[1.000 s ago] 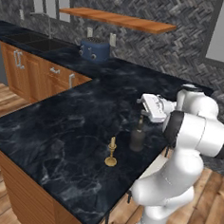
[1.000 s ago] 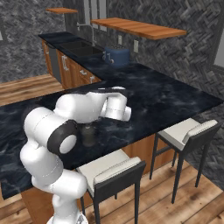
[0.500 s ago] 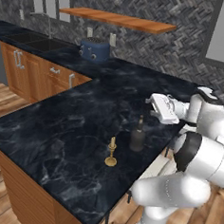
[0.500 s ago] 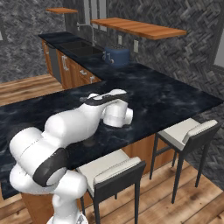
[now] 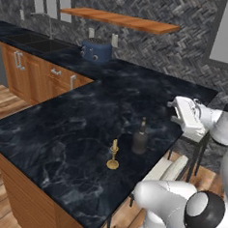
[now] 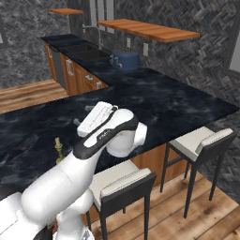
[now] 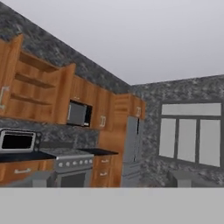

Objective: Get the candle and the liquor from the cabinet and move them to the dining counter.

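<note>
The candle [image 5: 113, 156], a cream stick in a brass holder, stands upright on the dining counter [image 5: 71, 132] near its front right edge. The liquor [image 5: 140, 137], a dark bottle with a thin neck, stands just right of it and a little farther back. My gripper [image 5: 172, 113] hovers open and empty to the right of the bottle and above it, past the counter's edge. In the right base view my arm hides the bottle, and the candle [image 6: 58, 148] peeks out beside it. The hand view looks across the room at the cabinet [image 7: 39, 87], whose door is open, with the fingertips [image 7: 39, 179] wide apart.
A blue toaster [image 5: 96, 50] sits at the back of the counter, a sink [image 5: 39, 43] to its left, a wooden shelf [image 5: 123, 20] above. Two stools [image 6: 201, 140] [image 6: 124, 180] stand along the counter's near edge. Microwave [image 7: 17, 141], stove [image 7: 72, 168] and fridge [image 7: 131, 148] line the far wall.
The hand has swung right, away from the liquor and off the counter's edge, with the arm folding over. Candle and bottle have stayed put.
</note>
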Available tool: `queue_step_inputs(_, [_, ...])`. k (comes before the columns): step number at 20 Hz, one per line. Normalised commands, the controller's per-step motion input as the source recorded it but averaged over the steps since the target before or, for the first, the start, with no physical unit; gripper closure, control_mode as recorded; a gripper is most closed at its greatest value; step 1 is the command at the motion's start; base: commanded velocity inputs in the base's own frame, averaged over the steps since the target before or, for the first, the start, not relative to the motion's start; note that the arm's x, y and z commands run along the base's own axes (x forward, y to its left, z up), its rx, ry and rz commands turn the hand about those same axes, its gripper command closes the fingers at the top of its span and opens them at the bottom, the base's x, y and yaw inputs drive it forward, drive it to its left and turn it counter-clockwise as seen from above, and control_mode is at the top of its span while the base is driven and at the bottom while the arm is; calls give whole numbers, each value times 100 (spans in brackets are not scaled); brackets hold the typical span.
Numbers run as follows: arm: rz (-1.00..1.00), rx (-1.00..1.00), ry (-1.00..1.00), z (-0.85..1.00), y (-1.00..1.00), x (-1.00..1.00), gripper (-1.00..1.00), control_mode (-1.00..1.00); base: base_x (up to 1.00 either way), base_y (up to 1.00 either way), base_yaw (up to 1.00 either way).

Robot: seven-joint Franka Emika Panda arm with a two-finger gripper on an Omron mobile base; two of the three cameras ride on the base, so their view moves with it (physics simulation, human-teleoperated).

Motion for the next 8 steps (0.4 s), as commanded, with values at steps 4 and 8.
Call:
queue_step_inputs(4, [-15, -3, 0, 47, -14, -83, -100, -100, 0, 0, 0])
queue_step_inputs(8, [-14, -5, 3, 43, -1, -73, -100, -100, 0, 0, 0])
